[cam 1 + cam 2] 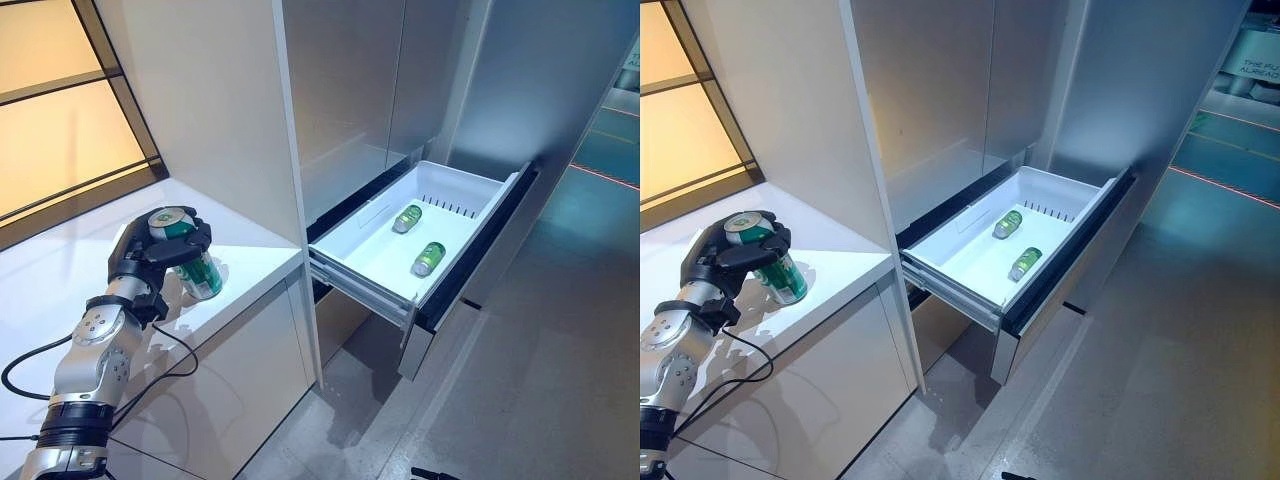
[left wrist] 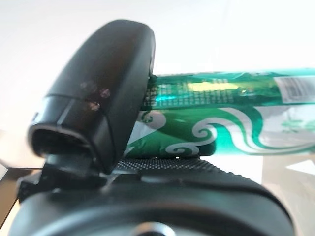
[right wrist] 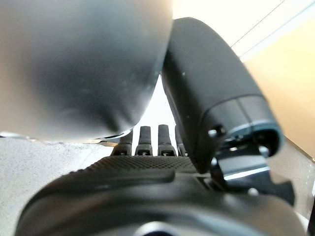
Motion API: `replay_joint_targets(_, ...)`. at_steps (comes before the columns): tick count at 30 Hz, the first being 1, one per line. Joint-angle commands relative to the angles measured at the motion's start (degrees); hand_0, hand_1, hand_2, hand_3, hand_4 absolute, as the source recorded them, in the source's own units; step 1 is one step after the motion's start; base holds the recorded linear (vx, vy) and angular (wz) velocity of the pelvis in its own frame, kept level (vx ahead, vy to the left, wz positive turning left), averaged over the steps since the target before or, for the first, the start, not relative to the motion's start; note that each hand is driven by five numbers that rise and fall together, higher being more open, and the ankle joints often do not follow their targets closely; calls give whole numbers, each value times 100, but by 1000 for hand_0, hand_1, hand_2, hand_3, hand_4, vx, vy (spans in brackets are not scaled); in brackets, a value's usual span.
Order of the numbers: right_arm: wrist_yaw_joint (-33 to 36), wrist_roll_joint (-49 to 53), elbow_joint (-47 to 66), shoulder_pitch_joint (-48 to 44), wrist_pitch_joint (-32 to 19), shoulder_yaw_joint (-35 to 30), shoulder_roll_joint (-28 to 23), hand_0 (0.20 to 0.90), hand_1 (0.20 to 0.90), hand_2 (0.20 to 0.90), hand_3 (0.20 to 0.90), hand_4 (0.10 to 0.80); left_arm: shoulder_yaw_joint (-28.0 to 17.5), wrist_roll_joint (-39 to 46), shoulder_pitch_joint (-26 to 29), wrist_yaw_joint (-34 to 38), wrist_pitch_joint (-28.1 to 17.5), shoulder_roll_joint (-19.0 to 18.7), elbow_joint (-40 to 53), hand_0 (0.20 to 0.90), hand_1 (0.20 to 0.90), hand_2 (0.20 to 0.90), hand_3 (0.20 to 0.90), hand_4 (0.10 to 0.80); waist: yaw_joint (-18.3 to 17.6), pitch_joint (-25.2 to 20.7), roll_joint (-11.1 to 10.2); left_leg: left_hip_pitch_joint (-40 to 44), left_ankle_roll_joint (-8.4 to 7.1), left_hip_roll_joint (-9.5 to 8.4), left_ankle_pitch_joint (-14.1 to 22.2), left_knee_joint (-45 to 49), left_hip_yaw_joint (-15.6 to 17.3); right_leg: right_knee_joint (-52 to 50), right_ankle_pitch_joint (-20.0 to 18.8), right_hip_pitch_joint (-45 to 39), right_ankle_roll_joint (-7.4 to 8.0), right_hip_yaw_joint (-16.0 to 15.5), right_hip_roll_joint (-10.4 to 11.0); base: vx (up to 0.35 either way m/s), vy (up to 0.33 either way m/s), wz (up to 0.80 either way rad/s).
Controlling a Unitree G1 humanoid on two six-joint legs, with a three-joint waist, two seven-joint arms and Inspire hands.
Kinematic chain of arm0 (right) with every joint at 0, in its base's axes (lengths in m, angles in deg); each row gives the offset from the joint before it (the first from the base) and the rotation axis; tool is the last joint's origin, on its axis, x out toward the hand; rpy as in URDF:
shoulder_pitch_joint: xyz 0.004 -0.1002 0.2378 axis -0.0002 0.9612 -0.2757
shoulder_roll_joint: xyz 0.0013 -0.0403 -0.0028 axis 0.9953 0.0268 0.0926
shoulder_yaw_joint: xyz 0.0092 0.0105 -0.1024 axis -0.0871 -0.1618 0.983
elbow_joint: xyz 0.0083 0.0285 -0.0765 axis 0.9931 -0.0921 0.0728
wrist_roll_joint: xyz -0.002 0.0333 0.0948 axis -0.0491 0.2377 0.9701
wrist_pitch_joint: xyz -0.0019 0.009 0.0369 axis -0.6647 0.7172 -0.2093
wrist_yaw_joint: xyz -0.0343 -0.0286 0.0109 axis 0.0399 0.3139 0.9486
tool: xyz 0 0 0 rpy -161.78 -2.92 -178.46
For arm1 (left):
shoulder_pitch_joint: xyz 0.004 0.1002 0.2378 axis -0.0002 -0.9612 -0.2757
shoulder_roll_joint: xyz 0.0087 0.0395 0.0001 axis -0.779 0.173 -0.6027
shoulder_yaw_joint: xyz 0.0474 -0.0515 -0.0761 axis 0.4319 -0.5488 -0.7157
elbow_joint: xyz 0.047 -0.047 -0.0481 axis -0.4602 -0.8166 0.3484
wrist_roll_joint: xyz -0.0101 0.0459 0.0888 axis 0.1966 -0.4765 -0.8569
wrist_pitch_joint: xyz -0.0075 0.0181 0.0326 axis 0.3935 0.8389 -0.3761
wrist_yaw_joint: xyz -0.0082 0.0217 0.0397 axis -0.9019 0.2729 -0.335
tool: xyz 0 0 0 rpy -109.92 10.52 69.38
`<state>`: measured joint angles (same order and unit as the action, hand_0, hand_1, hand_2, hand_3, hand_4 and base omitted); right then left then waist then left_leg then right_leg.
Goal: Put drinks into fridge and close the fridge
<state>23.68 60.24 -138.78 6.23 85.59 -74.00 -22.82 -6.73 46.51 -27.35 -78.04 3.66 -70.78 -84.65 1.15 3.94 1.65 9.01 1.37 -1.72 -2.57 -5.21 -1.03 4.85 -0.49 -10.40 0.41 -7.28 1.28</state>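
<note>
My left hand is shut on a green can on the white counter, fingers curled over its top and side. The left wrist view shows the can lying across the palm under the thumb. The can leans a little; I cannot tell if its base touches the counter. The fridge's white drawer stands pulled out to the right, with green cans lying in it. My right hand shows in its wrist view with straight fingers, holding nothing.
A tall white panel stands between the counter and the fridge's grey front. The open drawer juts out over the grey floor. A window lies behind the counter at the left.
</note>
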Motion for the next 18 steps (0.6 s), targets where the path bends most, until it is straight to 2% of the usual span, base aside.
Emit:
replay_joint_targets(1, -173, 201, -149, -118, -138, 162, -139, 900, 900, 900, 900, 800, -321, 607, 1346, 47, -1279, -79, 517, 300, 300, 300, 200, 100, -60, -76, 70, 269, 81, -161, 649, 108, 288, -419, 400, 125, 239, 233, -74, 0, 0, 0)
replay_joint_targets(4, -227, 162, 63, -134, -522, 204, -119, 900, 900, 900, 900, 800, -329, 719, 1364, -71, -1449, -5, 915, 300, 300, 300, 200, 100, -55, -77, 63, 265, 86, -159, 650, 104, 273, -419, 398, 126, 234, 234, -73, 0, 0, 0)
replay_joint_targets(8, -210, -182, 1299, -72, -971, 565, -152, 900, 900, 900, 900, 800, -194, 831, 1372, -425, -1437, 54, 1567, 300, 300, 300, 200, 100, -68, -46, 34, 235, 94, -157, 627, 104, 245, -435, 385, 153, 236, 221, -63, -8, -4, -1)
replay_joint_targets(9, -198, -193, 1443, -54, -965, 599, -155, 900, 900, 900, 900, 800, -181, 837, 1373, -449, -1438, 60, 1606, 300, 300, 300, 200, 100, -73, -45, 32, 234, 94, -157, 625, 104, 243, -436, 384, 154, 236, 220, -62, -26, -15, -5)
replay_joint_targets(11, -234, -220, 2453, 45, -966, 790, -158, 900, 900, 900, 900, 800, -47, 925, 1401, -812, -1438, 101, 1877, 300, 300, 300, 200, 100, -112, -20, 9, 217, 92, -158, 611, 102, 236, -446, 378, 172, 243, 219, -60, -42, -21, -4)
replay_joint_targets(13, -228, -200, 3326, 133, -670, 881, -173, 900, 900, 900, 900, 800, 57, 910, 1386, -962, -1463, 108, 2048, 300, 300, 300, 200, 100, -142, -2, -6, 213, 92, -162, 597, 102, 233, -445, 367, 175, 249, 217, -58, -39, -19, -1)
replay_joint_targets(18, -805, -57, 5402, 203, -457, 1136, -345, 900, 900, 900, 900, 800, 539, 798, 1180, -1700, -1583, 101, 2472, 300, 300, 300, 200, 100, -201, 47, -55, 207, 81, -164, 550, 78, 225, -402, 313, 180, 270, 222, -64, -35, -16, 0)
